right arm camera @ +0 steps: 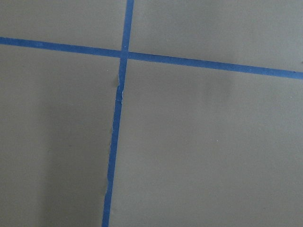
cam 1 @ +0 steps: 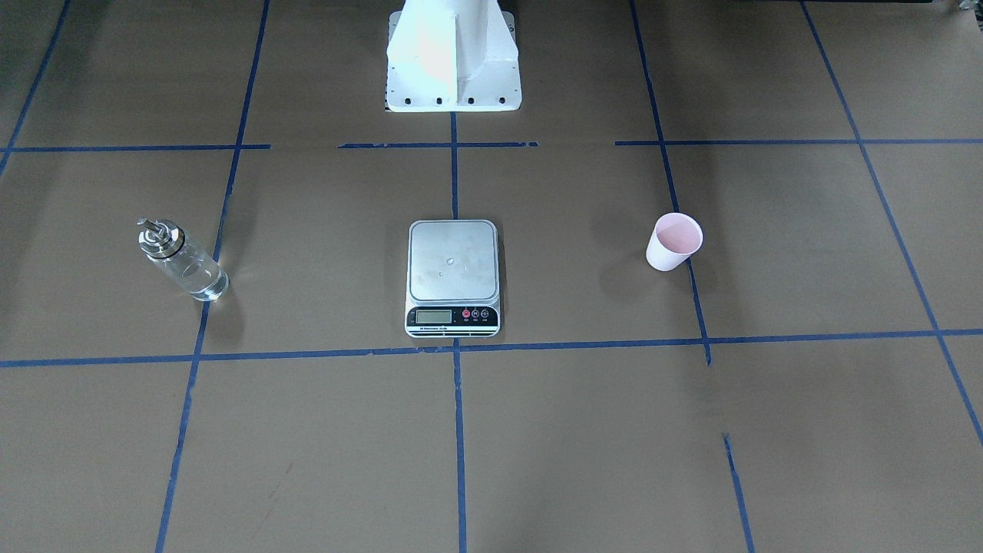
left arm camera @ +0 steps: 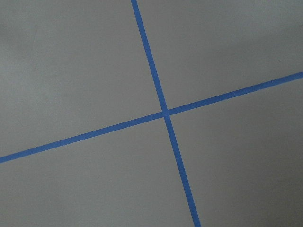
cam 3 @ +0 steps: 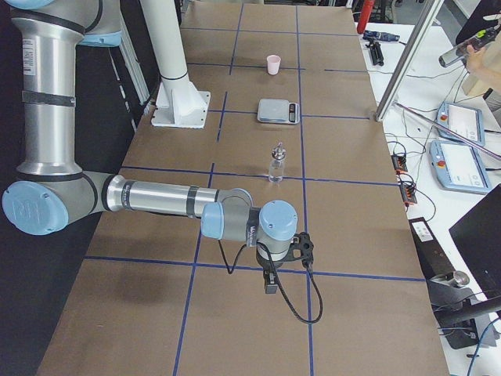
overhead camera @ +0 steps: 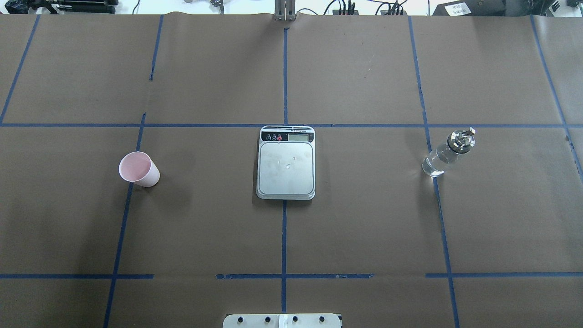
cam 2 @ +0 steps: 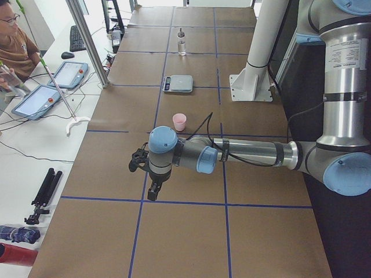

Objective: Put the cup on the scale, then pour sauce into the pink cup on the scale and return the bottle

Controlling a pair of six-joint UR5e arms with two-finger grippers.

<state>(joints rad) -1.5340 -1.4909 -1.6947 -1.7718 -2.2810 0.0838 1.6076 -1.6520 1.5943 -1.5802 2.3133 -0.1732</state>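
The scale [overhead camera: 286, 180] sits flat in the middle of the brown table [overhead camera: 364, 228]. Its little screen is on the side far from the robot. Nothing stands on its silver top.

The pink cup [overhead camera: 139, 169] stands up on the table on the robot's left side, well apart from the scale. It is close to a blue tape line [overhead camera: 119, 237].

The bottle [overhead camera: 448, 152] stands up on the robot's right side, also well apart from the scale. Clear sauce [cam 1: 196, 278] fills its lower part. Its shiny cap is on top.

The left gripper [cam 2: 152, 194] hangs over the table and points down, out past the cup at the table's left end. It is well apart from the cup and holds nothing. Only the side view shows it, so I cannot tell how wide it is.

The right gripper [cam 3: 270, 282] hangs over the table and points down at the table's right end. The bottle is between it and the scale, well apart from it. It holds nothing, and I cannot tell how wide it is.

Both wrist cameras see only brown paper and crossing blue tape.
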